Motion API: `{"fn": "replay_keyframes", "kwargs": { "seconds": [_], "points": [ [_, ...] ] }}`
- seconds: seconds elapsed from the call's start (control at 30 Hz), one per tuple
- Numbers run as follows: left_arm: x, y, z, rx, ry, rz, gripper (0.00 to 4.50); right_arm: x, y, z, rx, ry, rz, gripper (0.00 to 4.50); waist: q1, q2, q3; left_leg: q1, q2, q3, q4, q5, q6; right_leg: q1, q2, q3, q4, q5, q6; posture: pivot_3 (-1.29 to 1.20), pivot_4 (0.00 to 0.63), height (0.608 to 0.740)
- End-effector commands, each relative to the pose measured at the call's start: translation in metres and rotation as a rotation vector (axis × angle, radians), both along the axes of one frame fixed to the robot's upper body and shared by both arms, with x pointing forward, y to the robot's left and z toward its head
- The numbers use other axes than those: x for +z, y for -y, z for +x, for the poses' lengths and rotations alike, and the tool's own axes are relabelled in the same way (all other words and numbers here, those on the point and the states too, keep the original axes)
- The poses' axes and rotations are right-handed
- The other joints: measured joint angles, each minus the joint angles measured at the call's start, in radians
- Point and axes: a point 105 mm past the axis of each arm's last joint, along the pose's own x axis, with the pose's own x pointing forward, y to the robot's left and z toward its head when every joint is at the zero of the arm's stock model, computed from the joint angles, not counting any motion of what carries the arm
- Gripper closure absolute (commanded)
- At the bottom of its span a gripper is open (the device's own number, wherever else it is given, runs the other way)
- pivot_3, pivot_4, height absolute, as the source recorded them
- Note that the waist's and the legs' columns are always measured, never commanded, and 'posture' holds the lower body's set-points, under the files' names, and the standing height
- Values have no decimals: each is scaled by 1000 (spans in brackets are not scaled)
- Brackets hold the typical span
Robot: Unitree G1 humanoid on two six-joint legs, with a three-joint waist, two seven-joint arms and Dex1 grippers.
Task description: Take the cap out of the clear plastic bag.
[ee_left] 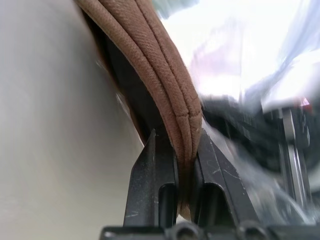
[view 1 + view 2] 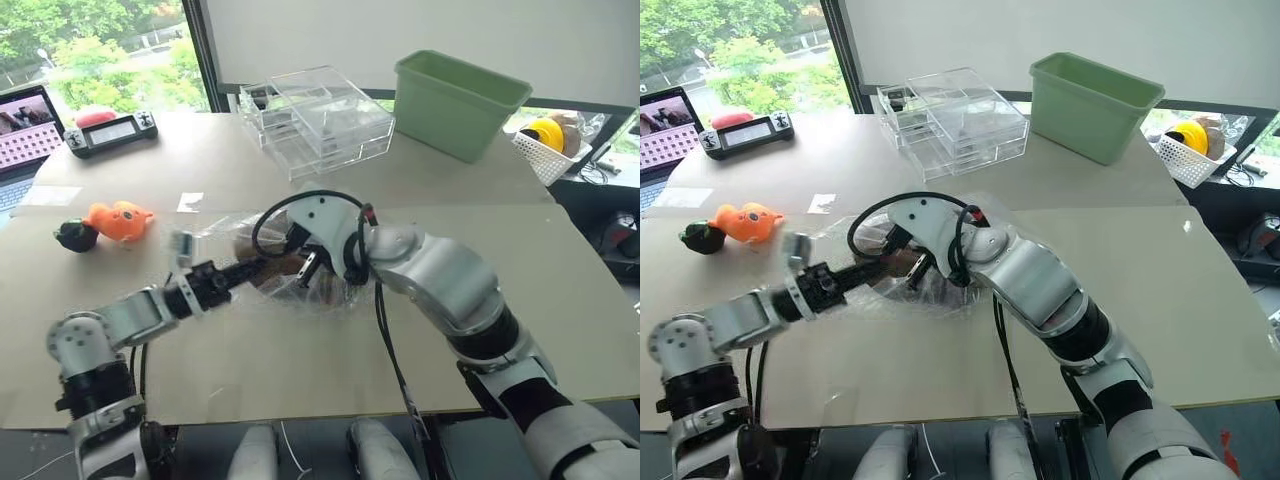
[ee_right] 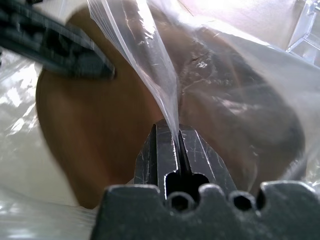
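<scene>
No text, label, brand or number can be read anywhere; the laptop screen (image 2: 28, 125) at ten o'clock shows only pictures and illegible rows.

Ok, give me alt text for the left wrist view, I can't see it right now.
The left tool is shut on the stitched edge of the brown cap, which runs up and away from its black fingers. Crinkled clear bag lies beside it, pale table on the other side.

Cap (image 3: 115, 120) veiled by bag (image 3: 150, 55) — outline unclear; laptop (image 2: 25, 130) cut off at edge.
</scene>
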Motion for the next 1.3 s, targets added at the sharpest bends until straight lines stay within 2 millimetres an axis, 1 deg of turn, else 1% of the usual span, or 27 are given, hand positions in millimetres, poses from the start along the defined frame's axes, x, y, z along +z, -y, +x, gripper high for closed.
{"fn": "replay_keyframes", "kwargs": {
  "seconds": [0.03,0.1,0.17,0.23,0.27,0.3,0.37,0.4,0.5,0.57,0.63,0.73,0.87,0.97,1.07,1.13,1.2,1.3],
  "points": [
    [-4,-9,23,166,-11,38,4458,13,-3,-1,8,49,35,4500,6,0,0,0,0,0,0,0,0,0,0,0,0,0,0,0,150,735],
    [-5,3,24,141,-15,37,4458,13,-3,-1,7,48,35,4500,8,0,0,-2,0,0,0,0,0,-1,-1,0,-1,0,0,0,150,735],
    [-1,13,20,95,-3,-7,4458,13,-2,-1,5,48,33,4500,9,0,0,-3,0,0,0,0,-1,-1,-1,0,-2,0,0,0,150,735],
    [5,28,7,-21,17,-59,4458,12,-1,1,-2,48,31,4500,8,0,0,-4,0,0,0,0,-1,-2,-1,0,-2,1,0,0,150,735],
    [7,33,1,-62,18,-73,4458,12,0,1,-4,47,29,4500,8,0,0,-4,0,0,0,0,-1,-3,-1,0,-2,1,0,0,150,735],
    [10,36,-6,-106,22,-105,4458,11,0,1,-6,47,28,4500,8,0,0,-4,0,0,0,0,-1,-3,-1,0,-2,1,0,0,150,735],
    [16,36,-14,-144,33,-151,4458,11,0,1,-6,46,28,4500,8,0,0,-5,0,0,0,0,-1,-3,-1,0,-2,1,0,0,150,735],
    [19,34,-17,-151,39,-173,4458,11,0,1,-6,46,28,4500,8,0,0,-5,0,0,0,0,-1,-3,-1,0,-2,1,0,0,150,735],
    [40,15,-19,-119,70,-323,4458,9,-1,2,-7,46,28,4500,7,0,0,-5,0,0,0,0,-1,-3,-1,0,-1,1,0,0,150,735],
    [49,4,-19,-93,106,-380,4458,9,0,2,-9,46,28,4500,8,0,0,-4,0,0,0,0,-1,-3,-2,0,-1,1,0,0,150,735],
    [54,-6,-20,-68,137,-415,4458,8,0,2,-9,47,28,4500,11,0,0,-4,-1,0,0,0,-1,-3,-2,0,-1,1,0,0,150,735],
    [55,-14,-30,-102,163,-416,4458,7,-1,2,-10,49,29,4500,13,0,0,-5,-1,0,0,0,-1,-3,-2,-1,-2,0,0,0,150,735],
    [47,-14,-54,-250,145,-368,4458,7,-2,1,-8,50,31,4500,4,0,1,-5,-1,0,0,0,-1,-4,-1,-1,-2,0,0,0,150,735],
    [41,-19,-77,-353,110,-348,4458,7,-3,2,-5,51,31,4500,-3,0,1,-5,-1,0,-1,0,-1,-5,-2,-1,-2,0,0,0,150,735],
    [44,-25,-95,-419,94,-317,4458,7,-4,1,0,52,31,4500,-10,0,1,-5,0,0,-2,1,-1,-6,-2,-1,-2,0,0,0,150,735],
    [54,-32,-99,-428,126,-316,4458,7,-5,2,2,52,31,4500,-9,0,2,-6,0,0,-3,1,-2,-8,-1,-1,-1,0,-1,0,150,735],
    [70,-40,-101,-440,184,-331,4458,8,-5,2,5,52,31,4500,-6,-2,2,-7,1,1,-5,2,-3,-10,-1,-1,-1,0,-1,0,150,735],
    [86,-46,-101,-450,250,-329,4458,8,-4,2,10,52,30,4500,-5,-2,2,-9,0,1,-8,5,-8,-15,-2,0,-1,0,-1,0,150,735]
  ]
}}
